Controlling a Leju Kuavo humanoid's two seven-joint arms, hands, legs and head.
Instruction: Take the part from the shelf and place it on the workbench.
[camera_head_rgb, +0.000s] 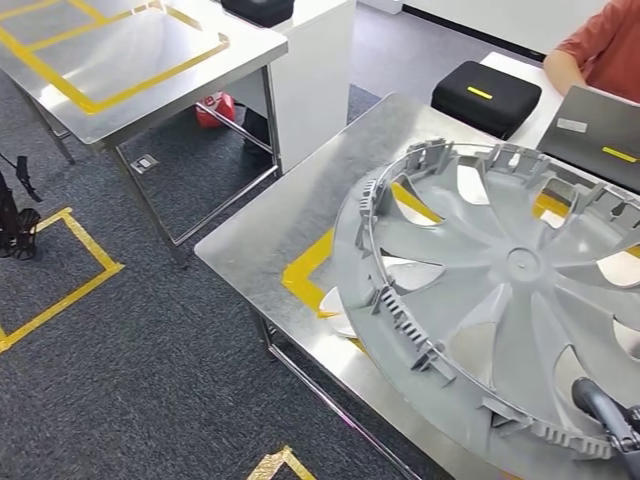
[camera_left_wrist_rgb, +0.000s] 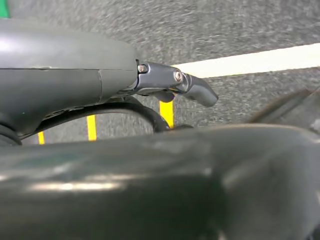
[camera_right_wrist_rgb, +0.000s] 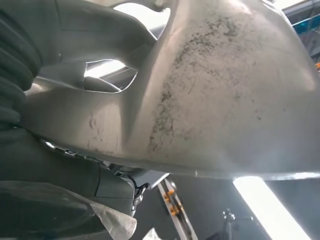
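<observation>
The grey wheel cover lies inner face up over the steel tabletop, above yellow tape. The right hand grips its near rim, dark fingers hooked over the edge; in the right wrist view the cover's scuffed face sits right against that hand. The left hand hangs over carpet, fingers outstretched, holding nothing.
</observation>
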